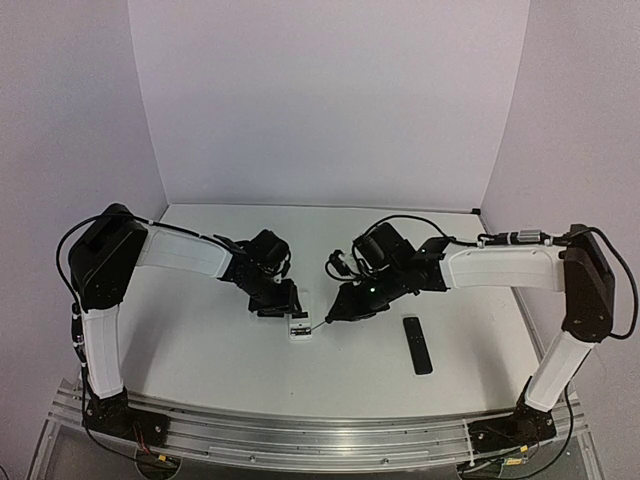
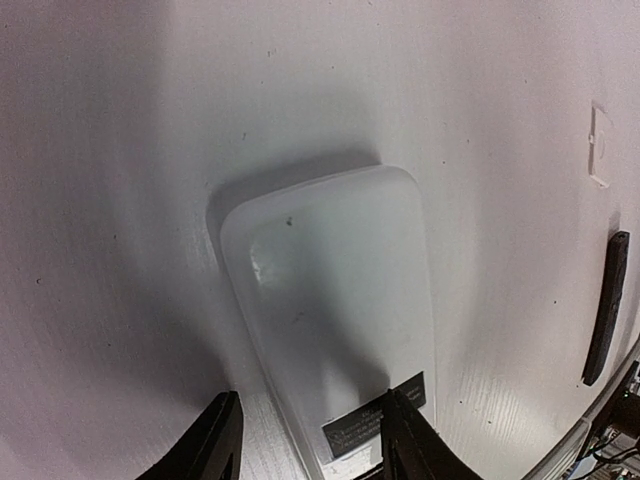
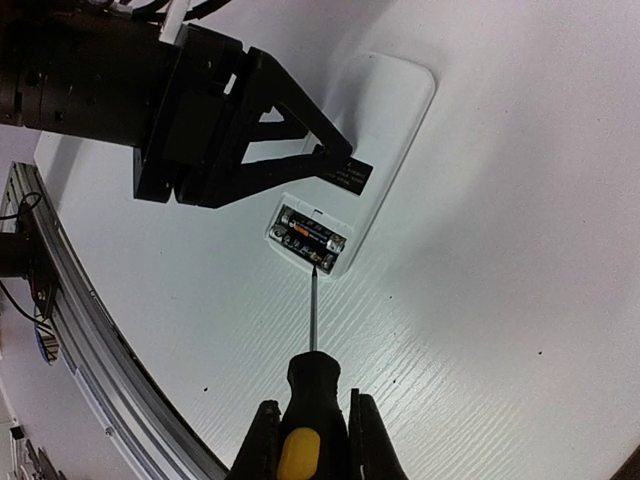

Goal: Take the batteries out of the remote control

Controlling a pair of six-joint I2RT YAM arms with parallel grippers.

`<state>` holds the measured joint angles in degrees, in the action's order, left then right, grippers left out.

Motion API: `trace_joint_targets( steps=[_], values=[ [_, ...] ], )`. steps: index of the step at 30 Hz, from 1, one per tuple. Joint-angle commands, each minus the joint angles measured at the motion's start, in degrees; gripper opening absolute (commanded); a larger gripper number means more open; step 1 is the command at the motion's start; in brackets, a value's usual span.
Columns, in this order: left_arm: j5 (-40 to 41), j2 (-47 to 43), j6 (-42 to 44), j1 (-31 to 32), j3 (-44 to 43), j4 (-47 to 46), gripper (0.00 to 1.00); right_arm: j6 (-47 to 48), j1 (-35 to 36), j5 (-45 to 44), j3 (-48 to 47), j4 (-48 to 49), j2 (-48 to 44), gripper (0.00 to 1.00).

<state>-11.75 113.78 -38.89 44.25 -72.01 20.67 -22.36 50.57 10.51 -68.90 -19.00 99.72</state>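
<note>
The white remote control (image 3: 385,120) lies back-up on the table with its battery bay open at the near end. Two dark batteries (image 3: 312,238) sit side by side in the bay. My right gripper (image 3: 313,402) is shut on the yellow-and-black screwdriver (image 3: 312,385), and the thin shaft's tip touches the bay's edge by the cells. My left gripper (image 2: 310,440) is open over the remote control (image 2: 335,300). One of its fingers (image 2: 405,435) rests on the dark label, and the other stands off the remote's left side. From above, both grippers meet at the remote control (image 1: 300,335).
A slim black remote (image 1: 417,345) lies to the right of the work spot and also shows in the left wrist view as the black remote (image 2: 607,305). A small flat white piece (image 2: 600,145) lies beyond it. The metal rail (image 1: 320,435) runs along the table's near edge.
</note>
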Motion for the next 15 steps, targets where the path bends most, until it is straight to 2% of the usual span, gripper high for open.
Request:
trace_joint_targets(
  steps=[1,15],
  values=[
    [0.5,2.5,1.0,0.5,-0.2,4.2,0.48,3.9,0.4,-0.2,-2.4,-0.2,0.8,0.0],
    [-0.2,2.4,1.5,0.6,0.1,4.1,0.47,5.9,0.6,-1.3,-3.4,-1.2,2.3,0.0]
  ],
)
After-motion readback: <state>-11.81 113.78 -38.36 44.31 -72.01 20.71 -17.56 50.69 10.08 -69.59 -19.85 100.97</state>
